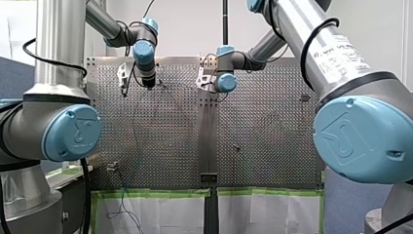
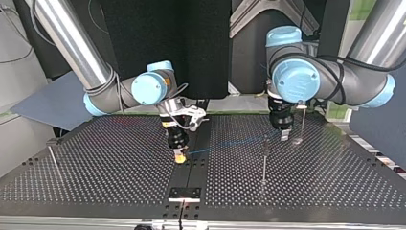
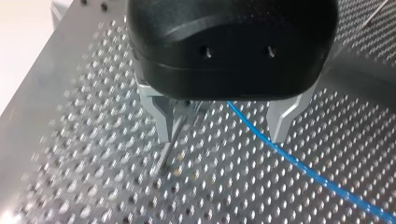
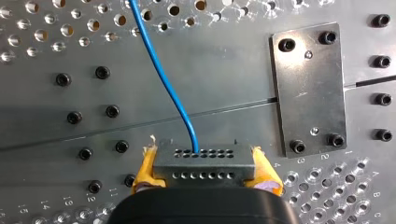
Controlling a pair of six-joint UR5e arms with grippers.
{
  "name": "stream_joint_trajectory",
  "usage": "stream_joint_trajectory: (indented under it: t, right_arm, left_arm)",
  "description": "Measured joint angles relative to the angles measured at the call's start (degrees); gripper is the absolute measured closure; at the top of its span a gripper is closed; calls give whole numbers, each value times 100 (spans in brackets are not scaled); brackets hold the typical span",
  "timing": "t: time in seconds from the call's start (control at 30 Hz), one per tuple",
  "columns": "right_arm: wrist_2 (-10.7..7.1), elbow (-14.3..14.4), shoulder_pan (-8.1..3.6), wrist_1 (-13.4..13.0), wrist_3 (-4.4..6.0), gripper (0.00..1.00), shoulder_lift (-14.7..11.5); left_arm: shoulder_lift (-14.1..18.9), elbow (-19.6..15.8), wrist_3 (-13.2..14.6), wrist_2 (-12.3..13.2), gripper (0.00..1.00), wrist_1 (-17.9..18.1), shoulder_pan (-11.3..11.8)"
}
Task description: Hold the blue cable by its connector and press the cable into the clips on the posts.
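our right claw (image 4: 205,173) pinches the grey connector (image 4: 204,156) between its yellow pads (image 4: 147,170), low over the table (image 4: 224,84), with a bolted black plate (image 4: 308,88) just beside it. the blue cable (image 4: 161,74) runs from the connector to our left claw (image 3: 222,140), passing loose between its spread metal fingers (image 3: 161,116). a thin post (image 2: 264,160) stands between the claws; we cannot tell whether the cable touches it.

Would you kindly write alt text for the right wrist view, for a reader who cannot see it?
My right claw, with yellow pads, is shut on a grey connector with rows of small holes. A blue cable leaves the connector and runs away from the claw over the perforated table. A dark bolted plate lies beside the cable.
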Motion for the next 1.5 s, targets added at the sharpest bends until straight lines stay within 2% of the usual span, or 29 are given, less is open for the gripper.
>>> stream_joint_trajectory:
  t: [0.23,0.43,0.67,1.5]
  right_arm:
    - [0,1,0,0,1,100,0]
    - [0,0,2,0,1,100,0]
    - [0,-1,0,0,2,100,0]
    - [-1,2,-1,6,2,100,0]
  left_arm:
    - [8,-7,64,54,0,-4,-206]
    - [79,-12,33,-31,0,-5,-304]
    - [184,-14,28,-84,0,8,-353]
    - [195,-18,36,-97,0,39,-449]
